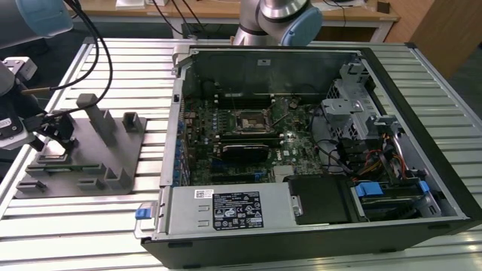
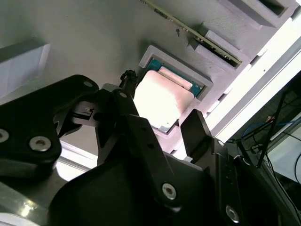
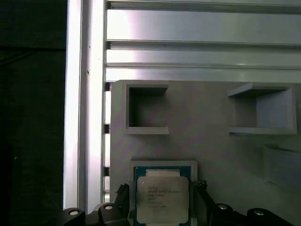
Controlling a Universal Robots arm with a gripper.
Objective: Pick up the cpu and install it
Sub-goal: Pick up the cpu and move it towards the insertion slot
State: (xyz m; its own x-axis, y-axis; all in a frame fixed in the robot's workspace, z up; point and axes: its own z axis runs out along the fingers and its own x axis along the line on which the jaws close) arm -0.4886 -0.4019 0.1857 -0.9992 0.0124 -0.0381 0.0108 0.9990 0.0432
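First wrist view: one cpu (image 3: pixel 162 200) is seen lying flat in a square recess of one grey block (image 3: pixel 202 141); one gripper (image 3: pixel 162 190) is held over it, its two fingers (image 3: pixel 124 197) spread to either side of the chip; one open computer case (image 1: pixel 263 70) is seen beside the block in the exterior view.

The exterior view stands high and far from the gripper (image 1: pixel 54 141), looking down. Both wrist views sit close behind the gripper, facing past its fingers (image 2: pixel 195 134), sharing the cpu (image 3: pixel 162 197) (image 2: pixel 160 101) between them and the grey block (image 3: pixel 202 122) beneath.
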